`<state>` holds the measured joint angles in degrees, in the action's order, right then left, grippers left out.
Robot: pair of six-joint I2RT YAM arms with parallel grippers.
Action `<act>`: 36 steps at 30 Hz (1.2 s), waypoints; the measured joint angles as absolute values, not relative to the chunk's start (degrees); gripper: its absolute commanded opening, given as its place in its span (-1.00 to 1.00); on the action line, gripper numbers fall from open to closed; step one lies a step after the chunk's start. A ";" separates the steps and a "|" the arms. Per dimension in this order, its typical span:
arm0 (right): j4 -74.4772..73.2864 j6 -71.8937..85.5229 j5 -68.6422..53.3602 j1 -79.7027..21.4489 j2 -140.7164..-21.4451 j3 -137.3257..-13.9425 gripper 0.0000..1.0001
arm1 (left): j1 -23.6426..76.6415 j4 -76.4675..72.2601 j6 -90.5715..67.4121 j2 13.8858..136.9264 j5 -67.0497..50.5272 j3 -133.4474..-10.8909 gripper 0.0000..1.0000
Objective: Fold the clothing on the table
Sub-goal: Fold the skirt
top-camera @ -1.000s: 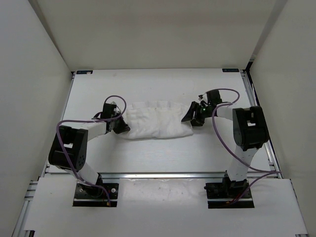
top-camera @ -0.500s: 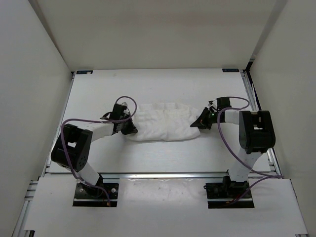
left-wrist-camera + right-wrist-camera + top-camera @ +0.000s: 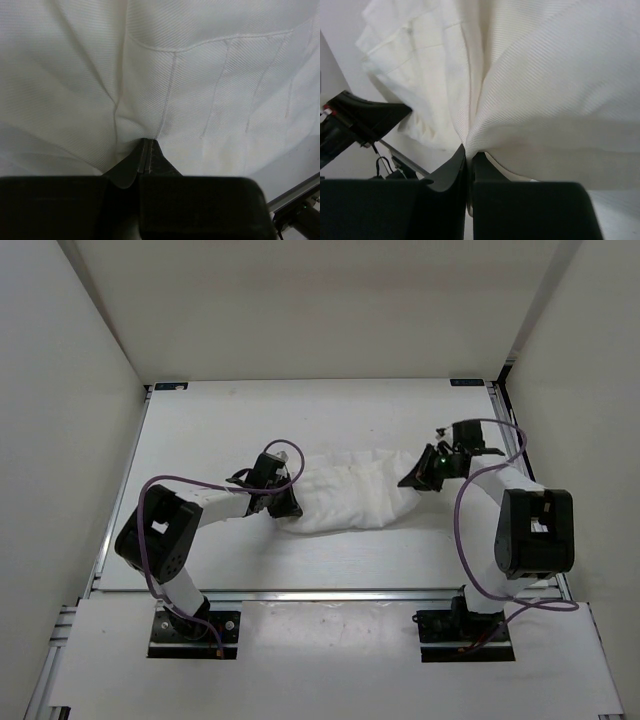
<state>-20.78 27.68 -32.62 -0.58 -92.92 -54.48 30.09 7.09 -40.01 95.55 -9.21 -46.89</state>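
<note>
Plainly, left fingers [image 3: 127, 170] and right fingers [image 3: 447, 172] each clamp the clothing [image 3: 350, 495] (thin, ribbed weave).

No legible text, labels or numbers anywhere.

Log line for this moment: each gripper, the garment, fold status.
left gripper: shut on clothing | right gripper: shut on clothing | clothing: wrinkled, spanning between both grippers over table | fold: no neat fold visible
</note>
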 measured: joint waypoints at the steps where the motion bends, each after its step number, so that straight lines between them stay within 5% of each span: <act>1: -21.43 27.70 -32.42 -2.24 -92.60 -56.69 -1.00 | 30.09 7.11 -40.05 95.55 -9.21 -46.89 -1.00; 12: -22.20 29.67 -35.11 -19.68 -97.84 -79.20 -0.99 | 29.30 7.03 -40.16 95.53 -9.23 -46.87 -1.00; 29: -23.16 31.68 -43.62 -33.43 -117.45 -90.72 -0.99 | 26.94 5.61 -40.51 94.04 -9.54 -44.60 -1.00; 36: -12.78 39.44 -53.47 -33.69 -124.84 -89.76 -0.34 | 23.68 7.25 -40.01 93.95 -10.55 -45.15 -1.00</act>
